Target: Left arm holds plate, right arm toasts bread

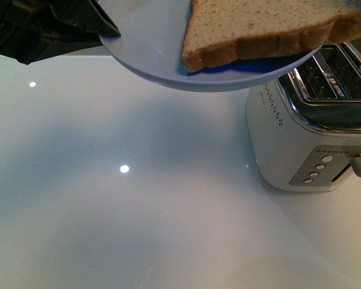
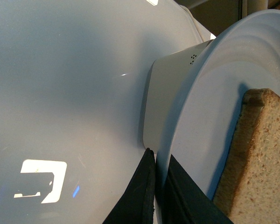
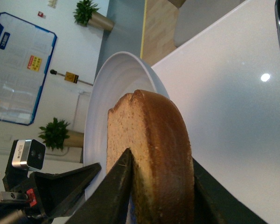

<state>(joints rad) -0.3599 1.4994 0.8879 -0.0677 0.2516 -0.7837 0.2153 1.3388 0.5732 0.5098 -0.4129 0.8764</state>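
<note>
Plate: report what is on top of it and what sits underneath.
On top: the bread, gripped by the right hand. Underneath: the table and the toaster, part of whose top the plate hides.

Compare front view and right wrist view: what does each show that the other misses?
Front only: the toaster, with its slots and buttons. Right wrist only: the right end effector shut on the bread, plus a wall poster and potted plants. Both: the plate, the bread, the left end effector pinching the plate's rim, and the white table.
</note>
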